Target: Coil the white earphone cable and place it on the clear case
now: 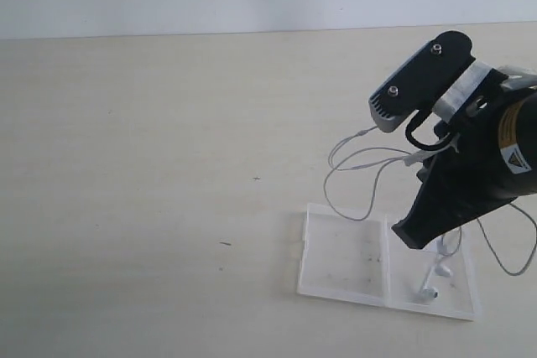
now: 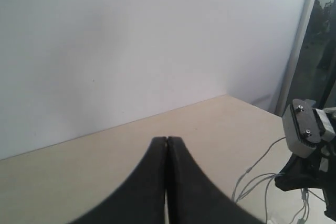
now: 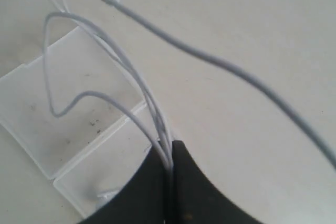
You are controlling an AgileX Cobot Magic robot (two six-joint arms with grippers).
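The white earphone cable (image 1: pixel 369 153) hangs in loose loops from my right gripper (image 1: pixel 407 234), which is shut on several of its strands just above the clear case (image 1: pixel 344 253). Its two earbuds (image 1: pixel 436 278) rest on the case's right panel. One end of the cable trails off past the right arm toward the right edge. In the right wrist view the strands (image 3: pixel 220 64) run out of the shut jaws (image 3: pixel 170 148) over the open case (image 3: pixel 31 98). My left gripper (image 2: pixel 166 139) is shut with nothing in it, held above the table and away from the case, out of the exterior view.
The case lies open near the table's front right on a pale table (image 1: pixel 151 165). A white wall stands behind the table. In the left wrist view the right arm's grey camera block (image 2: pixel 304 132) sits at the far right beside a dark window frame.
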